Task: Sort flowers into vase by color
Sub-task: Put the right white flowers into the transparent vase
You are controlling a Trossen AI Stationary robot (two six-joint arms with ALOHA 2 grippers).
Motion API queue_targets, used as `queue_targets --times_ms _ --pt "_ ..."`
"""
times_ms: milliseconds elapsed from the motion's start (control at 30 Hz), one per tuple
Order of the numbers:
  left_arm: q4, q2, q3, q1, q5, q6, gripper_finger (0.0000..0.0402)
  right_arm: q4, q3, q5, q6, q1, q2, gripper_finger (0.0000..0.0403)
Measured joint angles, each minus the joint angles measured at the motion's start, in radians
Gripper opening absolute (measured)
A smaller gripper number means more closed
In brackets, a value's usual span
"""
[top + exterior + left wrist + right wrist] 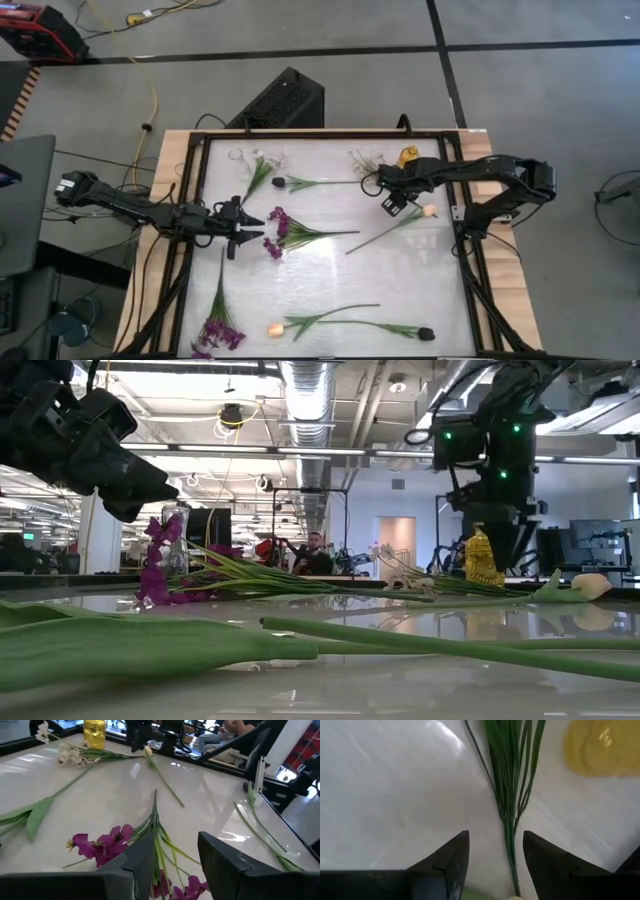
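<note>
Several green-stemmed flowers lie flat on the glossy white table. My left gripper is open and hovers above the table, pointing at a purple sprig whose stems run away from the gripper. My right gripper is open and points down. Its fingers stand on either side of the thin stems of a white sprig, without touching them. A yellow vase stands just beyond. A peach tulip lies beside the right gripper.
Also on the table are a dark-bud flower, another white sprig by a clear vase, a second purple sprig, a peach tulip and a dark bud. A black frame edges the table.
</note>
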Motion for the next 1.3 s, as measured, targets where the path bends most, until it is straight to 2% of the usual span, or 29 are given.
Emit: queue_targets --times_ms 333,500,667,800,1067,1133,1300 --pt "-0.017 0.0 0.0 0.0 0.0 -0.001 0.0139 0.073 -0.088 -0.006 -0.081 -0.089 0.0 0.0216" --pt "-0.021 0.0 0.0 0.0 -0.001 -0.009 0.0139 0.151 -0.129 -0.086 -0.121 -0.113 0.0 0.0209" --pt "-0.021 0.0 0.0 0.0 -0.019 -0.011 0.0139 0.171 -0.152 -0.088 -0.133 -0.121 -0.001 0.0193" --pt "-0.021 0.0 0.0 0.0 -0.02 -0.015 0.0139 0.175 -0.158 -0.09 -0.136 -0.115 -0.002 0.0157" --pt "-0.021 0.0 0.0 0.0 -0.025 -0.025 0.0139 0.209 -0.159 -0.081 -0.158 -0.091 -0.002 0.0023" --pt "-0.021 0.0 0.0 0.0 -0.025 -0.027 0.0139 0.213 -0.16 -0.056 -0.142 -0.092 -0.003 0.0015" --pt "-0.02 0.0 0.0 0.0 -0.025 -0.04 0.0139 0.212 -0.138 0.021 -0.119 -0.092 -0.001 0.0026"
